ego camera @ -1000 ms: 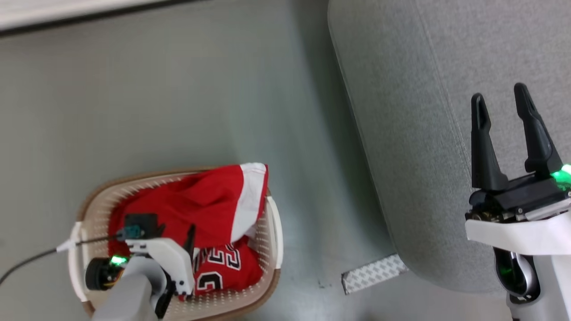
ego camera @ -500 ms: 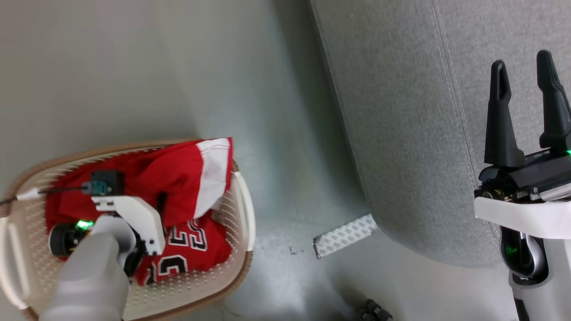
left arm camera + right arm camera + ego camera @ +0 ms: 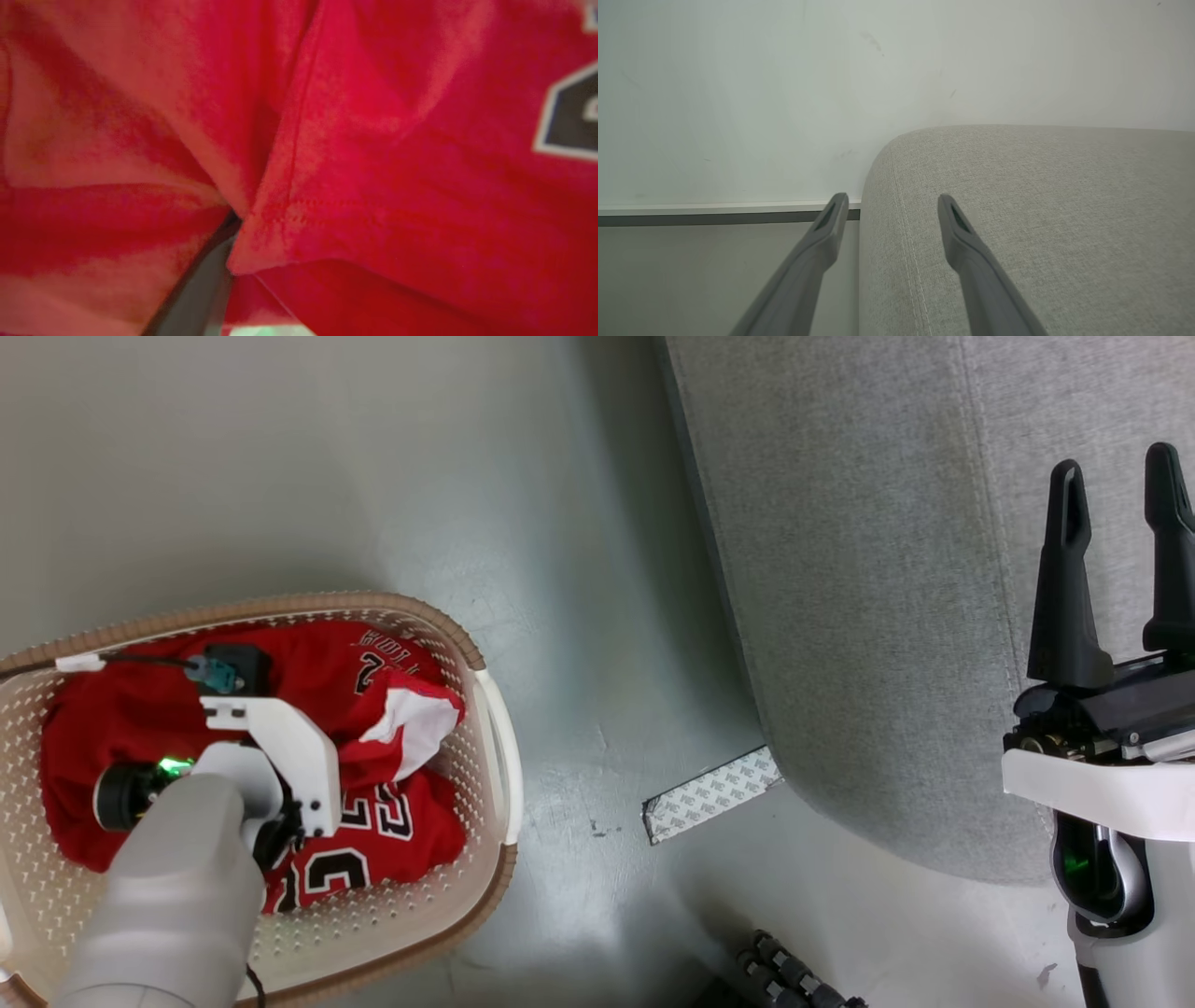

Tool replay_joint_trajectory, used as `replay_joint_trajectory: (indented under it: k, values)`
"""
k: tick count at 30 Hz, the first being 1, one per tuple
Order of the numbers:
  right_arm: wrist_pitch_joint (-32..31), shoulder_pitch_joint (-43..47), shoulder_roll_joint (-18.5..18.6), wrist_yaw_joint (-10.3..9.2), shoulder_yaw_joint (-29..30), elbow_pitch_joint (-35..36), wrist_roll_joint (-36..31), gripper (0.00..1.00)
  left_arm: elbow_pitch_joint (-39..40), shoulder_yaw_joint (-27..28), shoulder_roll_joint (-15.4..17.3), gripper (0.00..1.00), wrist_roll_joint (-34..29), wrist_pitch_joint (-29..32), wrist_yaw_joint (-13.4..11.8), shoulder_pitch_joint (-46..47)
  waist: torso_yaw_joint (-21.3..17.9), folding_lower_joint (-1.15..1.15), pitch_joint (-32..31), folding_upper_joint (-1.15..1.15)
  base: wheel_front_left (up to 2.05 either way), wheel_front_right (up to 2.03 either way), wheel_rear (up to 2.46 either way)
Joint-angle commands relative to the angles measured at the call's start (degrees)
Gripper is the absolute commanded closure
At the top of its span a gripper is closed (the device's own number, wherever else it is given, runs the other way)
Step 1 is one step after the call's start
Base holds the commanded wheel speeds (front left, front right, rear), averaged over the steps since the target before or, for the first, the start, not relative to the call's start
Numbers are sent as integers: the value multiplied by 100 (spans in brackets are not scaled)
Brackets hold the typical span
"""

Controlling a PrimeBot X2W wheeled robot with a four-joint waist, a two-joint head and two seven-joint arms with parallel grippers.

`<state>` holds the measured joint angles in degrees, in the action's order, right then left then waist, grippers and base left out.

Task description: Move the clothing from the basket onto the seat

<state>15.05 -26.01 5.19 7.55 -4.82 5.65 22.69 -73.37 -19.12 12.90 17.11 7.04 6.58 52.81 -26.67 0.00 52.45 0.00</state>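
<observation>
Clothing (image 3: 112,747): the red jersey lies crumpled inside the basket (image 3: 373,607), with a white trim band folded up on the side towards the seat. None of it hangs over the rim.
Left arm: I have the pale forearm reaching steeply down into the basket's middle. The wrist is bent over and the left gripper (image 3: 271,840) is buried in the cloth.
Left grip: my wrist camera shows one dark finger (image 3: 201,289) with a hemmed fold draped across it. The fingers are apart, not pinched on the fabric; I cannot tell whether they are starting to close.
Step in hand: by my reading this is the pick, getting a hold on the jersey. Nothing is lifted clear of the basket.
Next move: it calls for a sure pinch on a thick fold, then a lift high enough to clear the basket's rim, then a swing across to the seat. A thin hold could let the soft cloth slip.
Right gripper (image 3: 1116,462): it is raised well to the basket's right, over the seat's edge, with its fingers spread and holding nothing.
Seat (image 3: 840,569): the light-grey sofa stands well apart from the basket, on its right, with a stitched seam along it.
Floor (image 3: 373,476): it is grey-green, with a strip of patterned tape (image 3: 711,793) between the basket and the seat.
</observation>
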Motion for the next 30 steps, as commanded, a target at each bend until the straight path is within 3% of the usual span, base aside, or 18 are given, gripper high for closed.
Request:
replay_joint_trajectory:
  k: [1, 3, 4, 6, 7, 18, 30]
  values:
    - [18, 23, -35, -12, 14, 36, -70, 0, -31, -5, 72, 0, -61, 63, -14, 51, 21, 0, 22, 0, 6, 6, 6]
    - [18, 10, -50, -12, -1, 39, -90, 0, -39, -5, 88, 0, -17, 64, -11, 70, 34, 0, 36, 0, 3, 3, 3]
    - [18, 1, -56, -12, -7, 37, -98, 0, -41, -17, 95, 10, -10, 63, -9, 77, 37, 0, 39, 0, 1, 1, 1]
    - [18, -16, -69, -12, -20, 23, -91, 0, -41, -42, 105, 96, -10, -7, 0, 92, 37, 0, 37, 0, 0, 0, 0]
    - [18, -28, -77, -12, -25, 17, -85, 0, -43, -54, 111, 100, -3, -33, 8, 99, 37, 0, 34, 0, 0, 0, 0]
    - [18, -267, -77, -12, -164, -127, -25, 0, -45, -46, 206, 100, 253, -525, 79, -126, -75, 0, -450, 0, 0, 0, 0]
    - [18, 73, 272, -12, -121, -311, -172, 0, 282, -293, -495, 100, 895, -1188, 93, -853, 646, 0, -1989, 0, 0, 0, 0]
